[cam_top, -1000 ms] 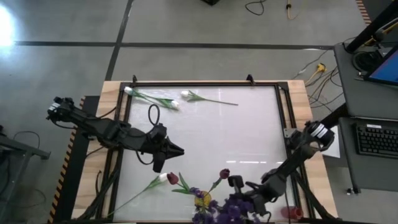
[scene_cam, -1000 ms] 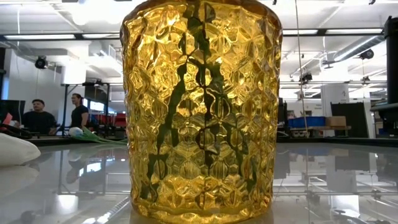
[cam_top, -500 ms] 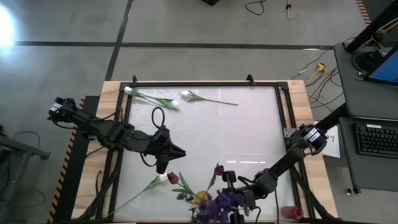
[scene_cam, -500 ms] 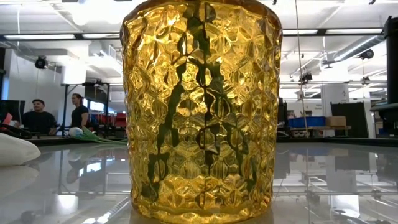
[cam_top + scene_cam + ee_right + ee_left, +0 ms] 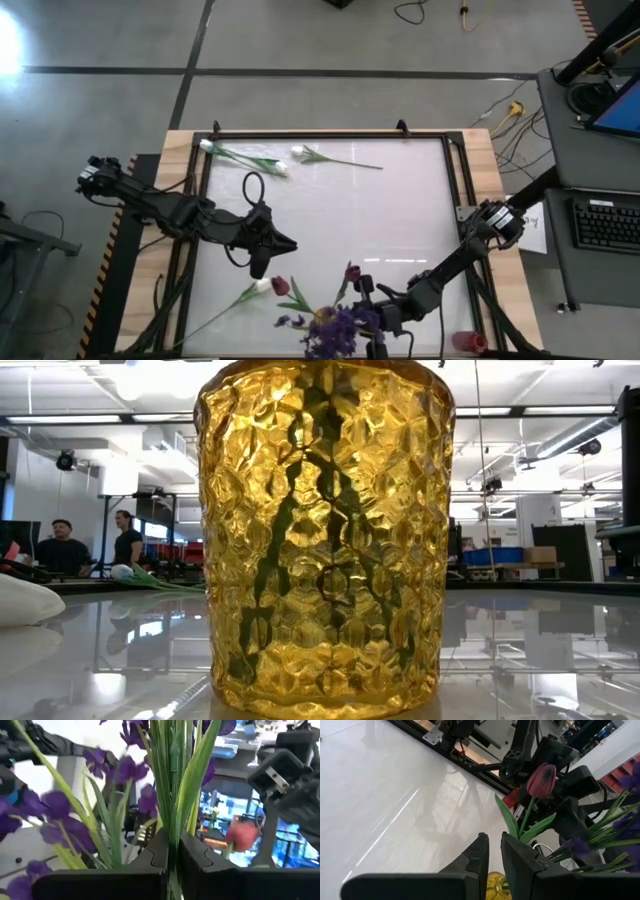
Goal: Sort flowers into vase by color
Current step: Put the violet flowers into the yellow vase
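A yellow faceted glass vase (image 5: 324,318) stands at the table's near edge and fills the low view (image 5: 325,540), with green stems showing through it. My right gripper (image 5: 372,318) is just right of the vase, shut on a bunch of purple blossom sprigs (image 5: 335,330) that spreads over it. A dark red tulip (image 5: 352,272) rises beside the bunch and also shows in the left wrist view (image 5: 541,779). My left gripper (image 5: 288,243) is shut and empty, above the table left of the vase. A red tulip (image 5: 280,287) leans left out of the vase, and a white tulip (image 5: 262,285) lies on the table. My right gripper pinches the bunch's green stems (image 5: 172,815) between its two fingers, several stems together, below the purple blossoms. The fingers come about level from the table's right side and lie across the stems. The blossoms stand over the vase; the stems' lower ends are hidden.
Three white tulips (image 5: 298,151) lie near the table's far left corner, by the black frame (image 5: 330,134). A red object (image 5: 462,342) sits at the near right corner. People (image 5: 62,545) stand in the room beyond the table.
My right gripper has gone toward the table's left edge with the purple bunch, which now spreads over the vase instead of right of it. The dark red tulip has shifted a little left with it. The stems seen through the vase have shifted.
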{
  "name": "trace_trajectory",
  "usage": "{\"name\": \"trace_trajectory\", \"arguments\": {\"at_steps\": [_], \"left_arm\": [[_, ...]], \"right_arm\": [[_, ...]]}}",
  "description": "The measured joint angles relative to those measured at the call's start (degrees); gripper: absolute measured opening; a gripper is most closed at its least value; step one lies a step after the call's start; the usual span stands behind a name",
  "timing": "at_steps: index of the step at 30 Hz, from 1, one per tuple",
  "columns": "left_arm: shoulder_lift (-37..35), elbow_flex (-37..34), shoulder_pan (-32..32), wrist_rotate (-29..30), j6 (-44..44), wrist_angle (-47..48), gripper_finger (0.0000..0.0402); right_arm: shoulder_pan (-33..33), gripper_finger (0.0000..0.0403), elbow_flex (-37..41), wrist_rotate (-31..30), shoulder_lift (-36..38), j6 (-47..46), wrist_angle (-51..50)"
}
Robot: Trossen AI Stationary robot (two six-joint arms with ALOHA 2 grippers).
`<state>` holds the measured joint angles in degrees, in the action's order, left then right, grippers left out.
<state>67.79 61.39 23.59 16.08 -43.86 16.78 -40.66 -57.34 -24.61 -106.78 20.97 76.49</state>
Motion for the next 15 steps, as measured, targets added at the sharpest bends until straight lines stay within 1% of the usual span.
{"name": "trace_trajectory", "arguments": {"at_steps": [4, 6, 9, 12, 15], "left_arm": [[0.0, 0.0, 0.0, 0.0, 0.0, 0.0, 0.0040], [0.0, 0.0, 0.0, 0.0, 0.0, 0.0, 0.0040], [-0.2, 0.0, 0.0, -0.1, 0.8, 0.1, 0.0040], [-0.9, 0.0, 0.0, -0.1, 1.3, 0.3, 0.0040], [-1.8, 0.0, -0.1, -0.1, 1.3, 1.2, 0.0040]], "right_arm": [[0.0, 0.0013, 0.0, -1.8, 0.0, -0.7, -1.6], [0.0, 0.0013, 0.0, -4.4, 0.0, -2.4, -2.4], [0.1, 0.0013, 0.0, -8.5, 0.0, -8.1, -4.9], [0.2, 0.0016, 0.0, -9.1, 0.0, -12.8, -7.5], [0.1, 0.0031, -0.2, -9.0, 0.0, -14.6, -10.4]]}}
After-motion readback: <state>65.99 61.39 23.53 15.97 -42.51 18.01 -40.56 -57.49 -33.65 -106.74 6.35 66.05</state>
